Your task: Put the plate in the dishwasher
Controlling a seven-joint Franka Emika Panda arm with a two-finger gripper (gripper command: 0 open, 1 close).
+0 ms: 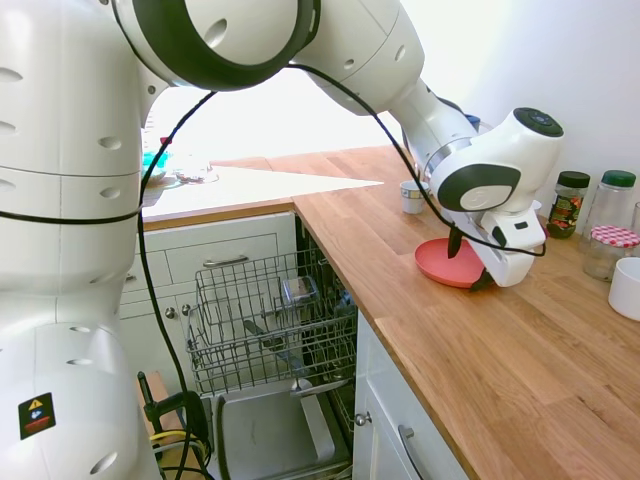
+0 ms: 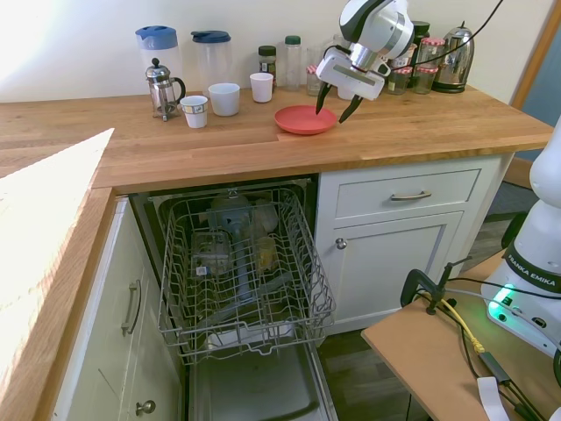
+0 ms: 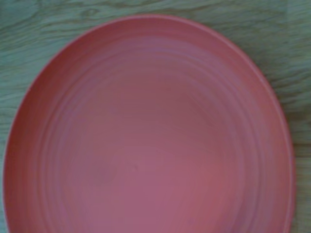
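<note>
The coral-red plate lies flat on the wooden counter, above and to the right of the dishwasher. My gripper points down over the plate's edge nearest the jars. It is open, one finger over the plate and the other just past its rim. The wrist view is filled by the plate lying on wood grain. The dishwasher stands open below the counter, its door down and its wire rack pulled out with some dishes in it.
White mugs, a French press, two jugs, jars and a kettle line the wall behind the plate. Jars and a white mug stand close beside the gripper. White cabinets flank the dishwasher.
</note>
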